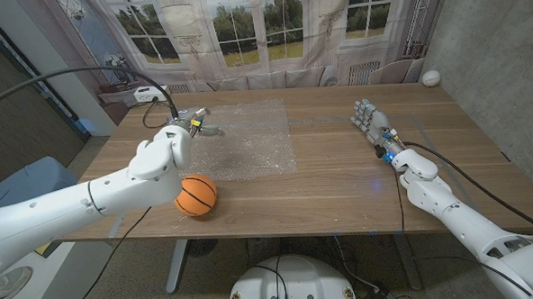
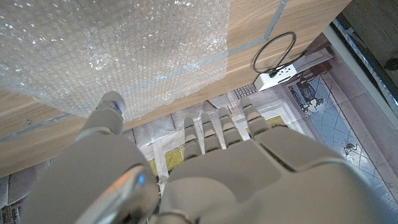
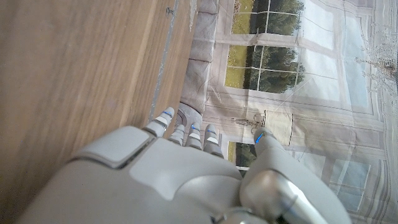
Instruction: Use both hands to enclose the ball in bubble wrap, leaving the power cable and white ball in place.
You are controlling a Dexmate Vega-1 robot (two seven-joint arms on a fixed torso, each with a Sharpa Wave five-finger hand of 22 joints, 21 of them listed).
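An orange basketball (image 1: 196, 195) lies near the table's front left edge. A clear bubble wrap sheet (image 1: 248, 137) is spread flat mid-table, also seen as the bubble wrap (image 2: 112, 50) in the left wrist view. My left hand (image 1: 172, 146) hovers over the wrap's left edge, just behind the ball. The left hand (image 2: 205, 162) has its fingers apart and holds nothing, its thumb close to the wrap's border. My right hand (image 1: 374, 125) is over the bare table to the right of the wrap, and this right hand (image 3: 180, 168) has straight fingers with nothing in them.
A white ball (image 1: 431, 77) sits at the far right corner. A white power strip (image 1: 147, 95) with a looped black cable is at the far left corner, also seen as the power strip (image 2: 277, 74). Bare wooden table (image 1: 340, 182) spans the front right.
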